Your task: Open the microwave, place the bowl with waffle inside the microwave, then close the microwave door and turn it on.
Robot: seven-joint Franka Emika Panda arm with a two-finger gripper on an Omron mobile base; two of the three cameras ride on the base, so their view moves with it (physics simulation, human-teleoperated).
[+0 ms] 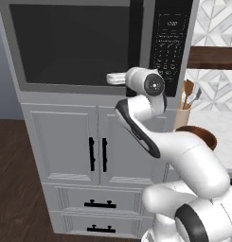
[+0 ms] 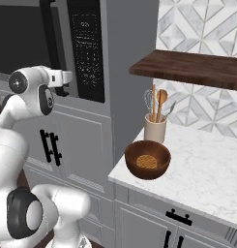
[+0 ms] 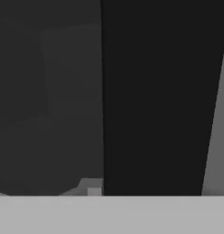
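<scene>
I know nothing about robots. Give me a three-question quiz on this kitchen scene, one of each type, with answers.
1. True or false: the microwave door is shut.
2. Where is the bowl? A) inside the microwave B) on the marble counter, beside the utensil holder C) on the wooden shelf
3. Fill in: the gripper is at the lower end of the door's black ____.

Key
1. True: the dark window sits flush in the frame.
2. B; the waffle lies in it.
3. handle. Whether the gripper has closed on it cannot be told.
</scene>
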